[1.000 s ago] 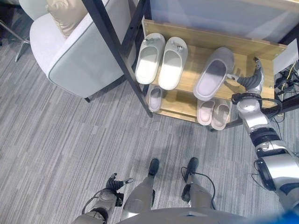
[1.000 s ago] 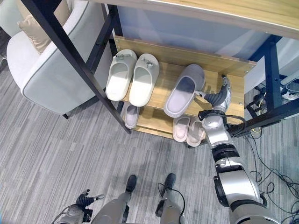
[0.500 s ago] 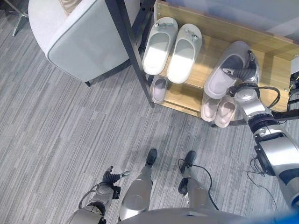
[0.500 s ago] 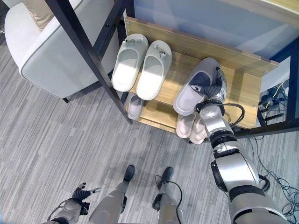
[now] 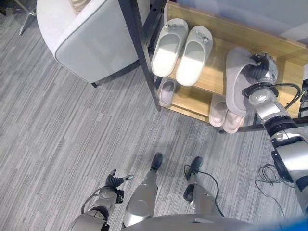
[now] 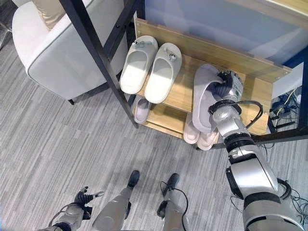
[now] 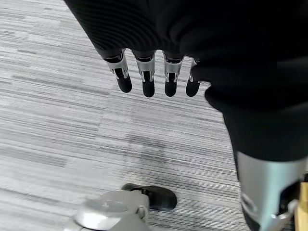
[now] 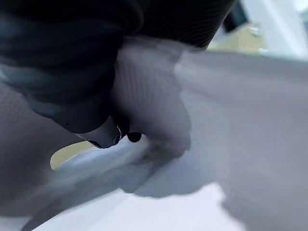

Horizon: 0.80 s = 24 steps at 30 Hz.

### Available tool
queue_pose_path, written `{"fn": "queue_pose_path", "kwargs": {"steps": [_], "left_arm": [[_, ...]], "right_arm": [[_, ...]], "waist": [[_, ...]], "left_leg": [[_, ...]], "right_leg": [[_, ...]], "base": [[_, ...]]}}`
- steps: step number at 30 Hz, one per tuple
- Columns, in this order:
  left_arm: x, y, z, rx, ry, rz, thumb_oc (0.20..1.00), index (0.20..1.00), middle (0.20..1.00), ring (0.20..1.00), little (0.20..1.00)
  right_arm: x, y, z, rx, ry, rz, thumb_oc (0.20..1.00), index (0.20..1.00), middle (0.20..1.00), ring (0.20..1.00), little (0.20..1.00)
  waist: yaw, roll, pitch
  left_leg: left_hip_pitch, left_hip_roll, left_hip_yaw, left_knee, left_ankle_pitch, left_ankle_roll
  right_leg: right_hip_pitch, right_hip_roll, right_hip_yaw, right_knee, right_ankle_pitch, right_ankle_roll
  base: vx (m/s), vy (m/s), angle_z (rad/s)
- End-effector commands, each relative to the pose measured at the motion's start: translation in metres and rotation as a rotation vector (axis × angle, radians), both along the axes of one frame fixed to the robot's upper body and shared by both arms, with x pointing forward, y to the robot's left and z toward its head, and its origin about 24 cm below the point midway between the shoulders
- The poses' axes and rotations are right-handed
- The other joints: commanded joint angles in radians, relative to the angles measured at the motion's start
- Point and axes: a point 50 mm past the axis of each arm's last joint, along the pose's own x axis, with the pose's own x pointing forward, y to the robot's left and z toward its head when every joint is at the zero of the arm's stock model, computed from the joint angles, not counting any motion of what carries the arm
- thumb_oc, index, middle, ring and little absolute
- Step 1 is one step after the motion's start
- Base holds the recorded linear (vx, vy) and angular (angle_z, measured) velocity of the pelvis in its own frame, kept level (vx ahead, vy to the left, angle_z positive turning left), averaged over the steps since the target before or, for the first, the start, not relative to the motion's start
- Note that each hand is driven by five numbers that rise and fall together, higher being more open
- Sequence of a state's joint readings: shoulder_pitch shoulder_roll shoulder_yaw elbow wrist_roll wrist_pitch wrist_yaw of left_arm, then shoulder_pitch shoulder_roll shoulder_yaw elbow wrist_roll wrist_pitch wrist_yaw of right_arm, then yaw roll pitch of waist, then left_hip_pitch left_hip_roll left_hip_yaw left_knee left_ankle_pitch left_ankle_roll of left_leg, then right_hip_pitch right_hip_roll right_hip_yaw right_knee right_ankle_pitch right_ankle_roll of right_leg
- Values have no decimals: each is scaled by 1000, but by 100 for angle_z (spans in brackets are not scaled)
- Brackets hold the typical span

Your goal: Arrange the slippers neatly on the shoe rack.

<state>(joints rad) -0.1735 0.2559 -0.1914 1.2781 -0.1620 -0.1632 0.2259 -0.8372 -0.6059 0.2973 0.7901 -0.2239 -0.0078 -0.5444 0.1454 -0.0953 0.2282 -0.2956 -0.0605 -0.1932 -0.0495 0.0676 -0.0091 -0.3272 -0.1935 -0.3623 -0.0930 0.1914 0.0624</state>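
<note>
Slipper-grasping step, by the look of it: right hand (image 6: 225, 85) reaching onto the upper shelf of the two-tier wooden shoe rack with black metal frame (image 6: 240, 60) and curled round the toe end of the large grey fabric slipper (image 6: 203, 96), seen in the right wrist view (image 8: 110, 130) with a dark-tipped finger pressed into grey fabric, so clamped on the slipper rather than merely resting on it. Gripped at that end most likely to lift the slipper off the shelf. Lying now roughly parallel to the pair of white moulded foam slippers (image 6: 151, 65) set side by side at the left of the same shelf, a little apart from them, heel overhanging the front edge a little. Below, on the lower shelf, a pair of small pale pink slippers (image 6: 198, 137) partly hidden under the grey one, and a single small lilac slipper (image 6: 141, 109) further left. Left hand (image 7: 154, 77) hanging low over the grey striped carpet (image 5: 57, 134), fingers straight and apart, holding nothing, probably kept clear as unneeded. Light grey upholstered armchair (image 6: 57, 53) just beside the rack's left post. Probably only just taking hold of this slipper; mate for it not visible.
</note>
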Motion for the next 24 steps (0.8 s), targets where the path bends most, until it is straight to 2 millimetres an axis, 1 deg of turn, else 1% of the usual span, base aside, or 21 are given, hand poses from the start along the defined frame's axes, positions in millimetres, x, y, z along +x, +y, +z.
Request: {"fn": "queue_pose_path", "kwargs": {"steps": [1, 3, 4, 5, 6, 7, 8, 11, 12, 13, 14, 15, 17, 18, 20, 22, 23, 24], "left_arm": [[-3, 9, 0, 59, 41, -20, 1000, 1000, 1000, 1000, 1000], [-6, 7, -2, 54, 50, -15, 1000, 1000, 1000, 1000, 1000], [-10, 4, -4, 46, 65, -19, 1000, 1000, 1000, 1000, 1000], [-11, 4, -5, 46, 66, -20, 1000, 1000, 1000, 1000, 1000], [-16, 4, -7, 41, 80, -20, 1000, 1000, 1000, 1000, 1000], [-19, 3, -8, 37, 88, -19, 1000, 1000, 1000, 1000, 1000], [-25, 3, -10, 27, 102, -3, 1000, 1000, 1000, 1000, 1000], [-39, 5, -14, 14, 139, 21, 1000, 1000, 1000, 1000, 1000], [-51, 9, -17, 9, 171, 44, 1000, 1000, 1000, 1000, 1000], [-52, 9, -17, 10, 172, 44, 1000, 1000, 1000, 1000, 1000], [-58, 11, -19, 6, 189, 57, 1000, 1000, 1000, 1000, 1000], [-73, 13, -22, 4, 228, 81, 1000, 1000, 1000, 1000, 1000], [-87, 15, -24, -1, 267, 96, 1000, 1000, 1000, 1000, 1000], [-103, 16, -26, -5, 311, 104, 1000, 1000, 1000, 1000, 1000], [-108, 15, -28, -16, 330, 99, 1000, 1000, 1000, 1000, 1000], [-116, 17, -28, -14, 355, 107, 1000, 1000, 1000, 1000, 1000], [-123, 20, -28, -10, 368, 118, 1000, 1000, 1000, 1000, 1000], [-124, 22, -28, -8, 371, 126, 1000, 1000, 1000, 1000, 1000]], "right_arm": [[-12, -9, 12, -82, -119, -22, 200, 200, 200, 200, 200], [-22, -8, 2, -82, -126, -4, 200, 200, 200, 200, 200], [-38, -3, -15, -94, -131, 36, 200, 200, 200, 200, 200], [-38, -4, -15, -93, -129, 34, 200, 200, 200, 200, 200], [-49, -6, -25, -94, -121, 44, 200, 200, 200, 200, 200], [-53, -7, -31, -83, -111, 51, 200, 200, 200, 200, 200], [-63, -7, -43, -66, -85, 65, 200, 200, 200, 200, 200], [-81, -7, -76, -9, 22, 85, 200, 200, 200, 200, 200], [-90, -2, -96, 42, 93, 109, 200, 200, 200, 200, 200], [-91, -2, -97, 43, 95, 109, 200, 200, 200, 200, 200], [-97, 2, -111, 90, 144, 122, 200, 200, 200, 200, 200], [-110, 4, -133, 170, 221, 127, 200, 200, 200, 200, 200], [-128, 2, -152, 198, 300, 123, 200, 200, 200, 200, 200], [-148, 4, -172, 258, 388, 129, 200, 200, 200, 200, 200], [-158, 7, -184, 288, 451, 137, 200, 200, 200, 200, 200], [-162, 7, -190, 305, 481, 131, 200, 200, 200, 200, 200], [-166, 9, -196, 327, 503, 129, 200, 200, 200, 200, 200], [-166, 10, -198, 340, 510, 129, 200, 200, 200, 200, 200]], "waist": [[1, -4, -12], [-9, -2, -22], [-24, 1, -36], [-23, 1, -37], [-31, 3, -47], [-37, 4, -53], [-45, 5, -62], [-60, 5, -84], [-69, 3, -102], [-66, 2, -100], [-72, 1, -111], [-84, 4, -130], [-93, 5, -150], [-112, 14, -170], [-123, 25, -173], [-130, 35, -165], [-135, 44, -157], [-134, 47, -150]], "left_leg": [[-8, 17, 15, -38, -41, -45], [-1, 18, 19, -38, -43, -41], [17, 20, 25, -38, -49, -38], [18, 20, 24, -38, -49, -38], [36, 23, 28, -38, -53, -38], [42, 25, 30, -38, -54, -38], [58, 27, 34, -38, -56, -37], [101, 31, 38, -38, -72, -31], [133, 35, 50, -33, -87, -21], [137, 36, 52, -34, -87, -21], [155, 37, 59, -30, -95, -15], [190, 35, 76, -25, -108, -7], [229, 29, 83, -24, -124, 3], [271, 10, 88, -12, -147, 19], [301, -3, 97, 0, -164, 30], [328, -16, 113, 18, -181, 44], [357, -20, 123, 23, -194, 56], [371, -16, 135, 25, -200, 60]], "right_leg": [[146, -61, -17, 40, -137, 120], [151, -62, -16, 41, -139, 120], [167, -59, -14, 41, -146, 120], [169, -59, -15, 40, -146, 120], [187, -58, -15, 38, -150, 119], [194, -57, -15, 38, -153, 118], [210, -56, -18, 37, -156, 119], [249, -51, -14, 30, -160, 119], [267, -48, 3, 28, -163, 120], [270, -48, 5, 27, -163, 120], [279, -46, 19, 28, -162, 121], [302, -47, 36, 32, -163, 123], [331, -55, 41, 40, -169, 125], [356, -78, 43, 84, -178, 132], [361, -93, 54, 127, -184, 137], [355, -117, 72, 193, -173, 149], [345, -131, 82, 250, -166, 148], [337, -134, 83, 278, -168, 147]], "base": [[-11, -1, 7], [-1, 0, 3], [0, 0, 0], [14, -21, -10], [23, -9, -13], [25, -16, -14], [28, -8, -11], [34, 15, -5], [43, 40, -10], [54, 58, -20], [61, 106, -41], [77, 136, -42], [92, 208, -48], [99, 288, -34], [56, 238, -14], [30, 207, -33], [39, 198, -39], [30, 141, -38]]}}
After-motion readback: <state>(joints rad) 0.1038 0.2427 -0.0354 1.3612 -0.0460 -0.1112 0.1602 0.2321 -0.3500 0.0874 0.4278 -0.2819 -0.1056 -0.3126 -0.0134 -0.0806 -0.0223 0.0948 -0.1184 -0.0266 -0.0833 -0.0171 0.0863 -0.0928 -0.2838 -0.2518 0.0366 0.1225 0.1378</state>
